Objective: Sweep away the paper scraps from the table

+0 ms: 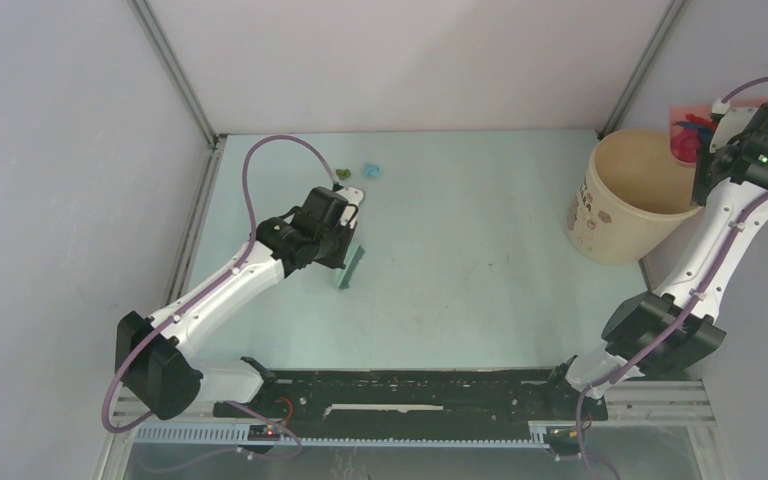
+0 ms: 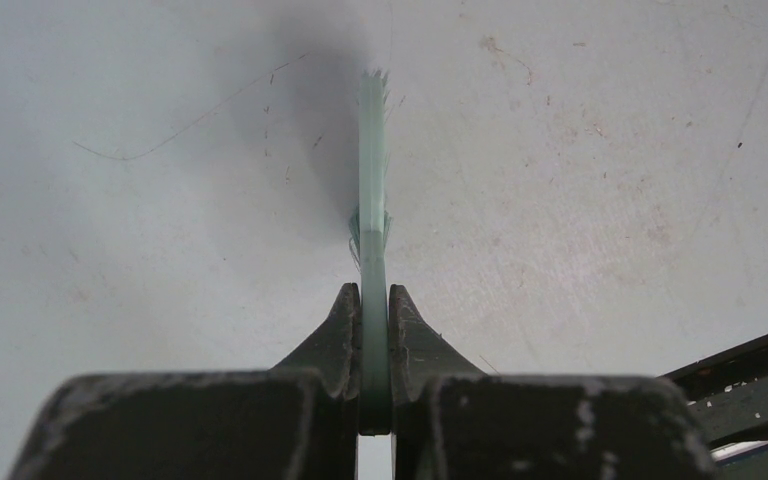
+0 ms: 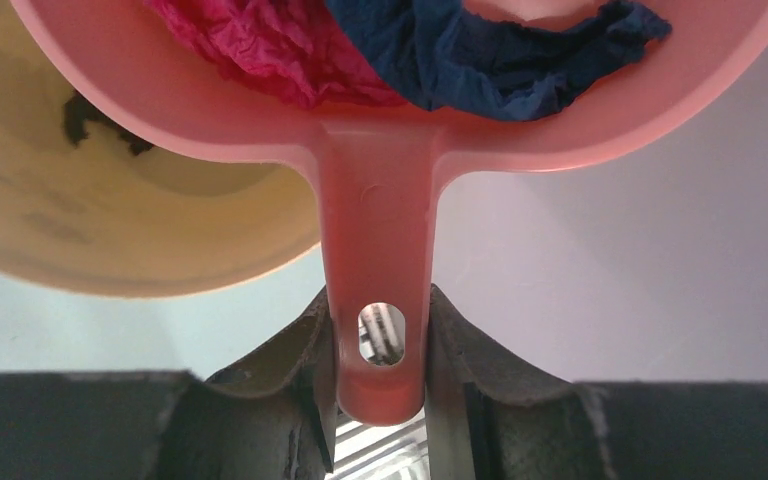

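Note:
Two paper scraps lie on the table point(image 1: 460, 290) near the back edge, just left of centre: a green one point(image 1: 342, 174) and a light blue one point(image 1: 371, 170). My left gripper point(image 1: 345, 228) is just short of them, shut on the teal hand brush point(image 2: 372, 180), whose bristles point down at the table. My right gripper point(image 3: 378, 312) is shut on the handle of the salmon-pink dustpan point(image 3: 375, 230), held up above the beige bucket point(image 1: 625, 195) at the far right. Magenta point(image 3: 260, 45) and dark blue point(image 3: 490, 60) scraps lie in the pan.
Grey walls with metal corner posts close in the table on three sides. The bucket stands against the right wall. A black rail point(image 1: 410, 395) runs along the near edge between the arm bases.

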Robot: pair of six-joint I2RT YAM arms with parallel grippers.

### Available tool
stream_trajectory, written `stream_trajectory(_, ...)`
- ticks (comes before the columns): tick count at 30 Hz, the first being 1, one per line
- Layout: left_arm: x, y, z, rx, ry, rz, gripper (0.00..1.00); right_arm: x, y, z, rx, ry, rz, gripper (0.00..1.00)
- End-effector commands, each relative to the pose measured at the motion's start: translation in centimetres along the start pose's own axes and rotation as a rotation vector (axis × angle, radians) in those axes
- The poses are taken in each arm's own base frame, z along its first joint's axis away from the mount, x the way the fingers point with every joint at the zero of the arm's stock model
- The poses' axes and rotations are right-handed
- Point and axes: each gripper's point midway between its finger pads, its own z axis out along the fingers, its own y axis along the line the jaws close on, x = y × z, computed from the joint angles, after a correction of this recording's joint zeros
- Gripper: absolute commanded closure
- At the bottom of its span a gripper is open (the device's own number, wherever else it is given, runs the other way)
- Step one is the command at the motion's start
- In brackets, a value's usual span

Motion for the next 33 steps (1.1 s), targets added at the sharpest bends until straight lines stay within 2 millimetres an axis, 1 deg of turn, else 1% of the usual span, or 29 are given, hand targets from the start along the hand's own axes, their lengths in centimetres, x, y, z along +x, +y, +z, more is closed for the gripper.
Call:
stream_trajectory(1, -0.1, -0.3, 0.4, 0.019, -0.006, 0.01, 0.99, -2.6, -3.1, 0.3, 0.162, -0.049, -0.084, 1.0)
stream_trajectory(3, 0.0, -0.3, 0.5, 0.02, -0.004, 0.011, 0.99, -2.9, -3.0, 0.6, 0.172, -0.027, -0.144, 1.0)
stream_trajectory(6, 0.0, -0.3, 0.5, 0.022, -0.002, 0.01, 0.99, -3.9, -2.8, 0.9, 0.197, -0.012, -0.228, 1.0)
stream_trajectory(10, 0.1, -0.4, 0.6, 0.023, 0.004, 0.011, 0.99, -5.7, -3.2, 0.9, 0.3, -0.015, -0.359, 1.0)
stream_trajectory(14, 0.1, -0.4, 0.5, 0.026, 0.002, 0.013, 0.99, -7.1, -3.1, 0.7, 0.378, -0.021, -0.469, 1.0)
stream_trajectory(18, 0.1, -0.4, 0.5, 0.027, 0.004, 0.012, 0.99, -7.8, -2.8, 0.5, 0.465, -0.01, -0.601, 1.0)
stream_trajectory(22, 0.1, -0.4, 0.5, 0.028, 0.004, 0.014, 0.99, -7.3, -2.7, 0.7, 0.5, 0.045, -0.69, 1.0)
stream_trajectory(26, 0.0, -0.5, 0.5, 0.031, 0.002, 0.015, 0.99, -6.9, -3.2, 0.7, 0.524, 0.096, -0.765, 1.0)
stream_trajectory(29, 0.0, -0.5, 0.5, 0.031, 0.002, 0.014, 0.98, -7.8, -3.9, 0.1, 0.588, 0.071, -0.826, 1.0)
stream_trajectory(33, 0.1, -0.5, 0.5, 0.033, 0.003, 0.014, 0.98, -8.8, -4.2, -0.9, 0.648, 0.032, -0.936, 1.0)
